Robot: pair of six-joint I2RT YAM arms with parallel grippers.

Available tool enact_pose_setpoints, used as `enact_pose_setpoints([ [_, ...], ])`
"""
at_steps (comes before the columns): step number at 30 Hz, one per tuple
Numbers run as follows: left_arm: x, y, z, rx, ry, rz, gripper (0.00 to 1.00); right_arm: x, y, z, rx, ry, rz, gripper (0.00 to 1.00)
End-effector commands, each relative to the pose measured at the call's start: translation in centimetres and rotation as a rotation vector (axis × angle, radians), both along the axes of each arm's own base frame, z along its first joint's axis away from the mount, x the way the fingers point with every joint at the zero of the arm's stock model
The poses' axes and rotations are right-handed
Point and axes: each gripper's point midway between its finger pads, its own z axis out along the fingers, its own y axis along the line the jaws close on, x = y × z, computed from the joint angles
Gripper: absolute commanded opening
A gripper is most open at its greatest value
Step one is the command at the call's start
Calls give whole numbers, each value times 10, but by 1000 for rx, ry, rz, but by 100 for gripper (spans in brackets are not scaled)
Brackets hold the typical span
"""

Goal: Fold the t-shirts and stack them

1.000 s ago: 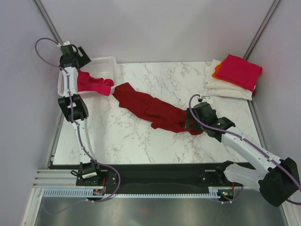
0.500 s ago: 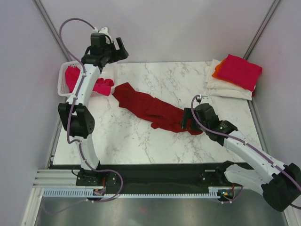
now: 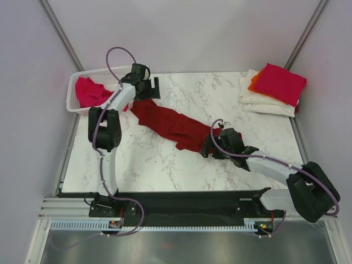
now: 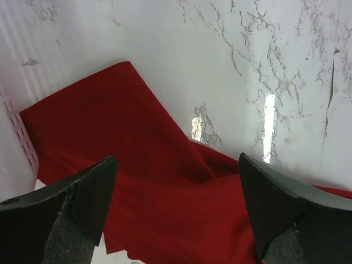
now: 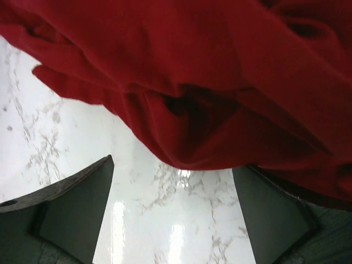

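Left tool point(image 3: 147, 88): jaws spread, gripping nothing, above the far-left end of the dark red t-shirt point(image 3: 173, 125). Right tool point(image 3: 213, 147): jaws spread at the shirt's near-right end. The shirt lies crumpled diagonally across the table point(image 3: 192, 93). Folded stack point(image 3: 272, 88): far-right corner. Pink t-shirt point(image 3: 91, 91): inside the basket point(image 3: 104, 71).

Lab robot cell: plain walls point(image 3: 192, 33), marble-look tabletop point(image 3: 192, 88).
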Motion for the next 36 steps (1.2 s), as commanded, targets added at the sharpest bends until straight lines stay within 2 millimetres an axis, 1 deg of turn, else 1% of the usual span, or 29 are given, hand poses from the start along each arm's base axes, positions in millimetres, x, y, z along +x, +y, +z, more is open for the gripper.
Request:
enact_pose_setpoints([
  [1, 19, 13, 20, 77, -87, -25, 99, 36, 13, 25, 83, -142, -71, 97],
  [2, 22, 19, 14, 94, -80, -17, 99, 39, 10, 20, 66, -132, -95, 96],
  [4, 25, 28, 10, 106, -72, -5, 98, 43, 0, 10, 11, -117, -145, 93],
  [5, 27, 37, 8, 105, -68, 14, 97, 48, -5, 2, -26, -106, -177, 87],
  [6, 29, 43, 3, 106, -58, 26, 93, 47, -10, -4, -58, -84, -194, 83],
  [7, 31, 50, 0, 107, -53, 40, 91, 51, -13, -5, -81, -80, -221, 77],
  [8, 32, 60, -1, 108, -47, 59, 88, 51, -26, -17, -140, -54, -277, 58],
  [9, 32, 66, -5, 108, -36, 68, 82, 53, -33, -20, -164, -49, -312, 46],
  [10, 32, 71, -6, 113, -35, 73, 81, 53, -40, -25, -185, -47, -342, 37],
  [11, 31, 78, -8, 116, -27, 83, 81, 56, -49, -30, -196, -39, -378, 22],
  [13, 30, 84, -9, 120, -24, 85, 79, 59, -59, -37, -192, -22, -424, 2],
  [14, 30, 89, -9, 126, -22, 85, 78, 61, -69, -41, -196, -9, -459, 0],
  [15, 28, 92, -10, 130, -17, 86, 78, 62, -74, -42, -191, -3, -481, 0],
  [16, 29, 96, -6, 135, -25, 89, 78, 59, -81, -44, -197, 4, -496, 0],
  [18, 27, 110, -6, 139, -22, 105, 78, 58, -96, -38, -200, -4, -540, 0],
  [19, 28, 128, -2, 163, -29, 142, 78, 54, -102, -38, -212, -5, -559, 0],
  [20, 29, 135, 1, 163, -34, 155, 78, 47, -111, -32, -230, 1, -581, 0],
  [21, 29, 137, 4, 159, -39, 164, 78, 44, -117, -29, -230, -4, -610, 0],
  [22, 30, 157, 7, 149, -41, 209, 78, 39, -119, -30, -212, 1, -619, 0],
  [23, 30, 172, 12, 138, -49, 247, 78, 38, -122, -25, -197, -1, -646, 0],
  [24, 29, 178, 15, 127, -52, 261, 78, 35, -124, -24, -205, 9, -665, 0],
  [25, 29, 186, 16, 126, -53, 281, 78, 38, -129, -18, -217, 1, -695, 0],
  [26, 29, 190, 18, 132, -57, 291, 78, 31, -137, -19, -254, 26, -725, 0],
  [28, 29, 196, 24, 136, -65, 302, 79, 29, -148, -18, -252, 32, -778, 0],
  [33, 30, 200, 39, 125, -97, 317, 79, 22, -159, -21, -243, 61, -827, 0],
  [36, 31, 210, 62, 146, -136, 340, 79, 20, -167, -23, -221, 78, -867, 0],
])
